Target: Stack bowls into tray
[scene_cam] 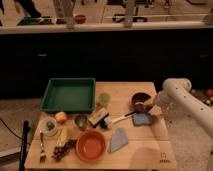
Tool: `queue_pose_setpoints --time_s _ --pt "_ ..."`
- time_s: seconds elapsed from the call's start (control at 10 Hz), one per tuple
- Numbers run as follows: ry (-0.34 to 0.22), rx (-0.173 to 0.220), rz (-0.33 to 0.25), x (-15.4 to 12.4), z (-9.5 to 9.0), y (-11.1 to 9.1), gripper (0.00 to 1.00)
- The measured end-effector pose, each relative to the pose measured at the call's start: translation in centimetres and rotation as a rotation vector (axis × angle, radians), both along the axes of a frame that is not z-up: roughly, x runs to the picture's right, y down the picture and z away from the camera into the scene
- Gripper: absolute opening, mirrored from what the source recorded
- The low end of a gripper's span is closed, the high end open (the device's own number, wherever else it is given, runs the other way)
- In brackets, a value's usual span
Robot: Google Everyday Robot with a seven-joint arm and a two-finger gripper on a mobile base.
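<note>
The green tray (68, 95) sits at the back left of the wooden table and holds nothing. The dark maroon bowl (140, 101) stands at the right side of the table. The wide orange bowl (91, 145) stands near the front edge, left of centre. My gripper (152, 108) hangs at the end of the white arm (181, 97), just right of the maroon bowl and close to its rim.
A pale green cup (104, 99) stands right of the tray. A small steel cup (81, 121), an orange fruit (61, 117), a brush (112, 119), a blue-grey sponge (141, 119), a grey cloth (119, 139) and a fork (42, 149) lie about the table.
</note>
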State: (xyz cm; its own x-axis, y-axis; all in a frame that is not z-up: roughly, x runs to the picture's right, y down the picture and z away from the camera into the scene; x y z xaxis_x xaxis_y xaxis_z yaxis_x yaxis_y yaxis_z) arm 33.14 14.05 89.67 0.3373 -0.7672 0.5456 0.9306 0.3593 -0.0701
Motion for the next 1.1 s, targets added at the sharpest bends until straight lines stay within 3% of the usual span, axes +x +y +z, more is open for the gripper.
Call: queue_pose_setpoints --time_s 0.3,0.4,0.5,0.7,1.0,1.1 --pt "0.057 0.022 -0.011 -0.3 0.2 -0.6 0.78" --pt "0.067 0.03 -0.012 -0.6 0.3 -0.7 0.69" --pt "0.087 0.044 -0.02 -0.6 0.4 -0.8 0.52" --pt "0.08 0.05 -0.036 -1.1 0.5 -1.1 0.28" --pt "0.072 0.043 -0.055 -1.2 0.5 -1.4 0.02" --pt "0.062 0.041 -0.053 -1.2 0.5 -1.6 0.0"
